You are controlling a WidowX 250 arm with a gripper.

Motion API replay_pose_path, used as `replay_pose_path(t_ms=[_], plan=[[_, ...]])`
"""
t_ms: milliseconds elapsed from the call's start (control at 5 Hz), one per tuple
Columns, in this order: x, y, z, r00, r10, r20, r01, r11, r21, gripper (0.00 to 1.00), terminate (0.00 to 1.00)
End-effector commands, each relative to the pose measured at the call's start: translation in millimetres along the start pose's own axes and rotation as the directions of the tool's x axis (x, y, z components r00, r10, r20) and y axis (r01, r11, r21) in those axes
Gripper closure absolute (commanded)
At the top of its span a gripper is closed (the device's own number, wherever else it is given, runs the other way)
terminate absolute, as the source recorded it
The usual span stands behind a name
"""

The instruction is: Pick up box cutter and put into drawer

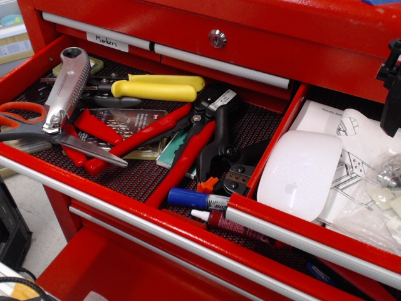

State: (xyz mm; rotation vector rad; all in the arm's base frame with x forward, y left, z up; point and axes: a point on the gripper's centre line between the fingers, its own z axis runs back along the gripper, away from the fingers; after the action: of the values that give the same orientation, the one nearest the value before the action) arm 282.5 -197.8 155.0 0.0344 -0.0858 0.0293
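Observation:
The box cutter [66,88] is a long silver-grey metal knife with a ridged edge and a rounded end with a hole. It lies tilted in the open red drawer [125,197] at the left, resting on the scissors and other tools. A black part of my gripper [392,88] shows at the right edge, above the right-hand drawer and far from the box cutter. Its fingers are mostly out of frame, so I cannot tell whether they are open or shut.
Orange-handled scissors [37,125], yellow-handled pliers [153,88], red-handled tools [135,135], black crimpers [219,138] and a blue marker [194,199] fill the left drawer. The right drawer holds a white mouse [301,172], paper sheets [357,138] and plastic bags [376,207]. A closed drawer with a lock [217,39] is above.

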Motion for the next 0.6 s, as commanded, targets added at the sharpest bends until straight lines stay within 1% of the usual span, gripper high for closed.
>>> replay_pose_path(t_ms=[0,200,400], plan=[[0.0,0.0,0.0,1.0,0.0,0.0,0.0,1.0,0.0,0.0,0.0],[2.3,10.8,-7.9,1.0,0.004,0.004,-0.004,0.999,0.041,0.0,0.0],[10.4,59.7,-4.8,1.0,-0.009,-0.022,0.012,0.991,0.135,0.0,0.0]])
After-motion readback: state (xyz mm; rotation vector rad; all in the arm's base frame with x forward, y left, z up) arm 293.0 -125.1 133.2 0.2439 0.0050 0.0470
